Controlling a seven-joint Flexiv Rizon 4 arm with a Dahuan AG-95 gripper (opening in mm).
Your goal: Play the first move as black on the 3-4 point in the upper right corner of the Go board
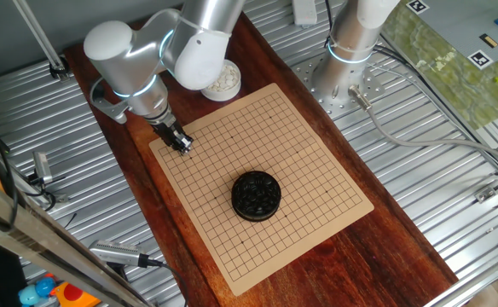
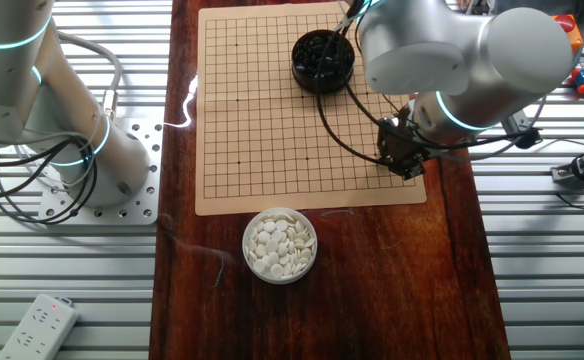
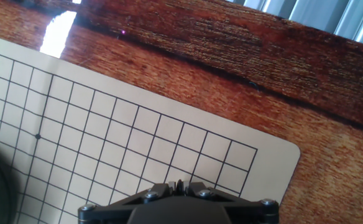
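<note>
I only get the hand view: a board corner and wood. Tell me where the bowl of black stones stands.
Observer: The round black bowl of glossy black stones stands on the tan gridded Go board, well inside it, away from the corner under the hand.
Operator: Now locate the white stones.
Observer: The round white bowl of white stones stands off the board on the dark wooden tabletop, just beyond one board edge.
Operator: Report any stones already played.
Observer: No stone shows on the visible grid in either fixed view.
</note>
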